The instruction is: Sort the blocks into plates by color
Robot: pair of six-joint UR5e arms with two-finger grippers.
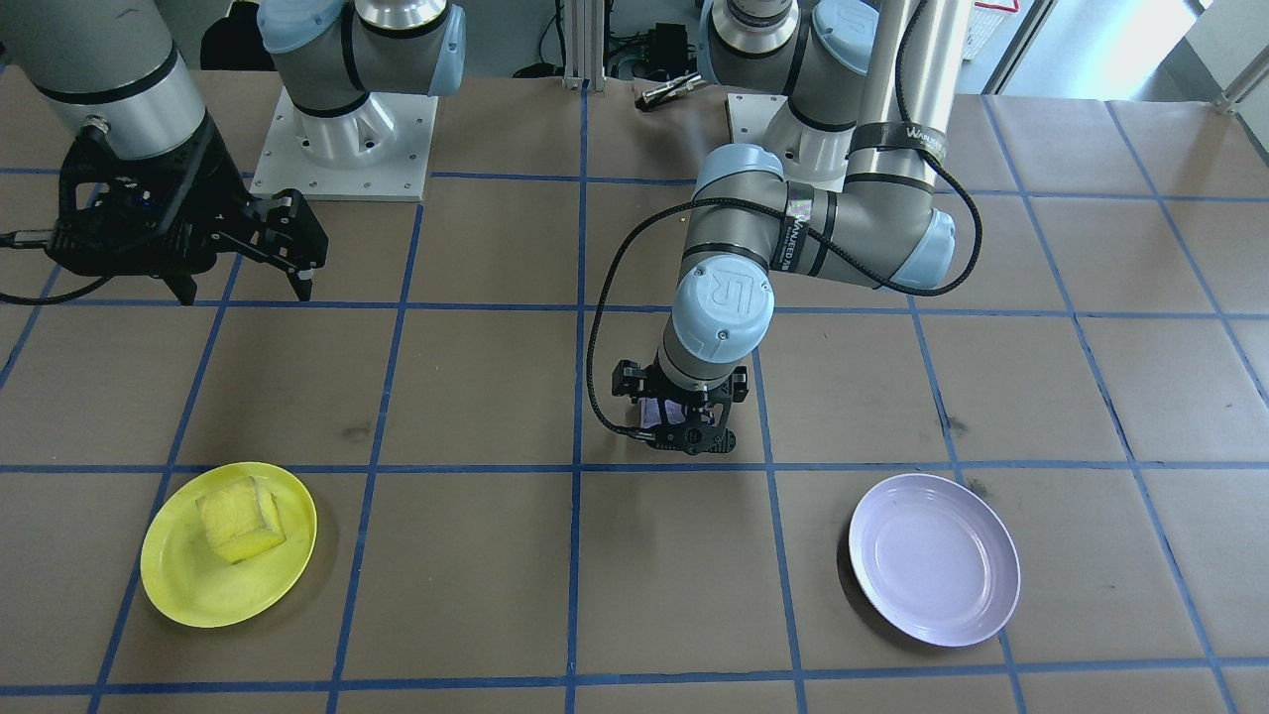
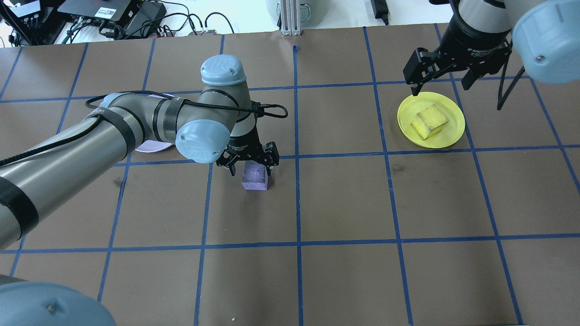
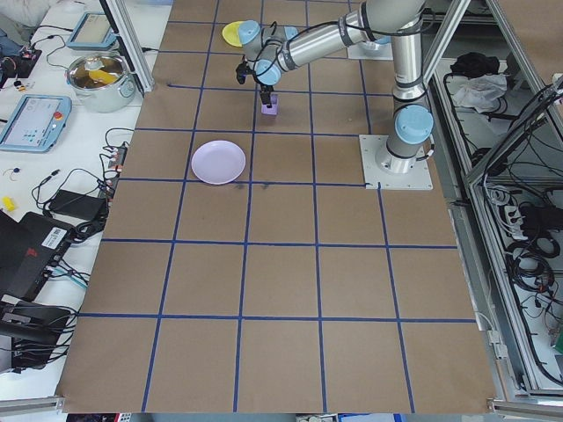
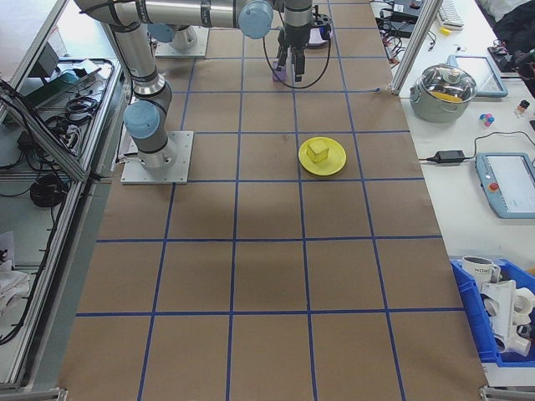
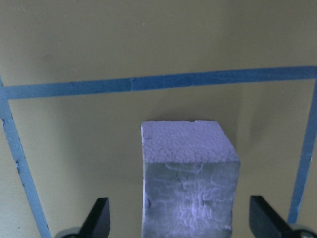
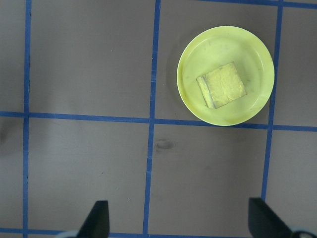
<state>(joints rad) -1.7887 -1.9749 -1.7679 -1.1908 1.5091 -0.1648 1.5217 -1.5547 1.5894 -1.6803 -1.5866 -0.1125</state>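
Note:
The purple block rests on the brown table mat near its middle. My left gripper stands open straight over it, one finger on each side; the left wrist view shows gaps between the block and both fingers. The yellow block lies in the yellow plate. My right gripper hangs open and holds nothing, high up beside that plate. The lavender plate holds nothing; in the overhead view my left arm hides most of it.
Both arm bases stand on the robot's side of the table. A lidded pot, tablets and cables sit on the side bench beyond the mat. A blue bin with white parts is at that bench's near end.

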